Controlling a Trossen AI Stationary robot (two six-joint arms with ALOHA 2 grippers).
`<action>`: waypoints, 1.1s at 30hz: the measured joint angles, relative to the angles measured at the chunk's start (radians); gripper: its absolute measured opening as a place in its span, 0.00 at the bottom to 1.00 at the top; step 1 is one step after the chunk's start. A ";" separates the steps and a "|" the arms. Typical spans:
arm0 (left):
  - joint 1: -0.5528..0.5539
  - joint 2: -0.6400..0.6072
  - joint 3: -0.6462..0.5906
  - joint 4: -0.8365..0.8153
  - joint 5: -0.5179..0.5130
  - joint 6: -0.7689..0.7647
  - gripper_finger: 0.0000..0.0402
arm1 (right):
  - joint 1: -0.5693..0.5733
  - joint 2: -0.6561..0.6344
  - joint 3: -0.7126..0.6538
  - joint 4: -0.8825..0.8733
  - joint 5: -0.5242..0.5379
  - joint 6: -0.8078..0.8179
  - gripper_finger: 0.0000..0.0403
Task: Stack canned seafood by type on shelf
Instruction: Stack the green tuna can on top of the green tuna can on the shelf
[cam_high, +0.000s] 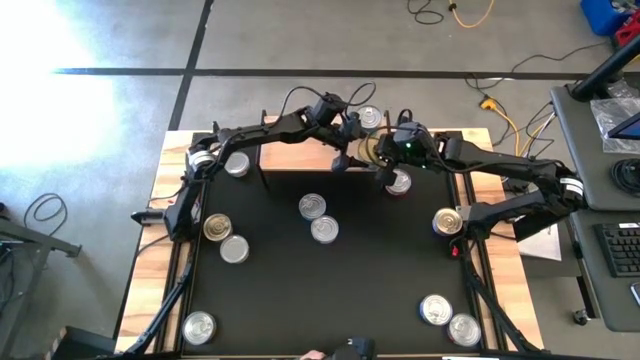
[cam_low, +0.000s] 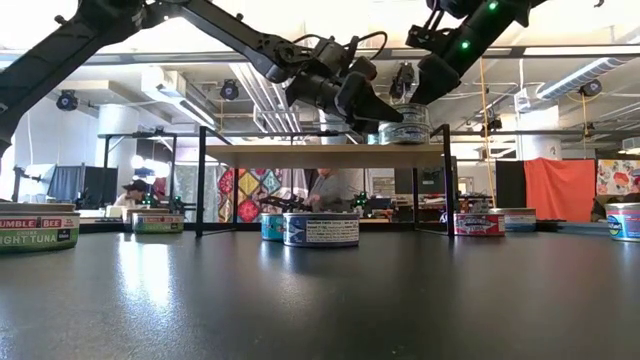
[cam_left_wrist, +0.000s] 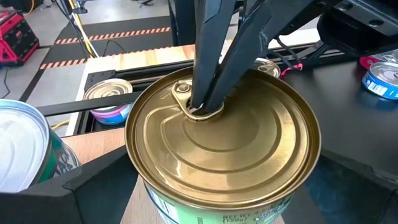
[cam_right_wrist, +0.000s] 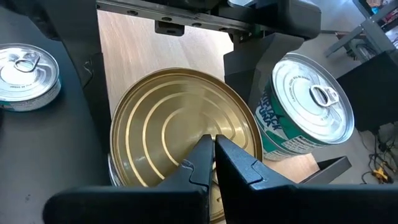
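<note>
A gold-lidded can (cam_left_wrist: 224, 143) stands on the light-wood shelf (cam_low: 300, 155), at its right part. A silver-lidded can with a green label (cam_right_wrist: 305, 106) stands beside it on the shelf. My left gripper (cam_low: 375, 108) reaches in from the table's left. It is open, with one finger on either side of the gold can. My right gripper (cam_right_wrist: 213, 146) comes from the right and is shut, its tips down on the gold lid. What lies under the gold can is hidden. My left gripper stands astride the gold can's side wall (cam_left_wrist: 186, 205); I cannot tell whether its fingers touch it. My right gripper presses its shut fingertips (cam_left_wrist: 208, 93) down on the gold lid at the pull tab's ring, slanting down from the table's right. The can stands upright on the shelf.
Several more cans stand on the black table: two in the middle (cam_high: 318, 218), two at the left (cam_high: 225, 238), one at the right (cam_high: 447, 221), three along the near edge (cam_high: 436, 309). One lies by the shelf's right legs (cam_high: 398, 183). A person (cam_low: 325, 190) is beyond the table.
</note>
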 joint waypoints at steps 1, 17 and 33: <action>0.000 0.000 0.000 0.000 -0.001 0.000 0.99 | 0.000 -0.002 0.000 0.001 0.000 -0.007 0.03; 0.000 0.003 -0.002 0.000 -0.009 0.002 1.00 | 0.000 0.017 -0.005 0.111 -0.132 0.051 0.03; 0.032 -0.044 -0.010 -0.152 -0.040 0.100 1.00 | -0.001 0.071 -0.003 0.052 -0.124 0.096 0.03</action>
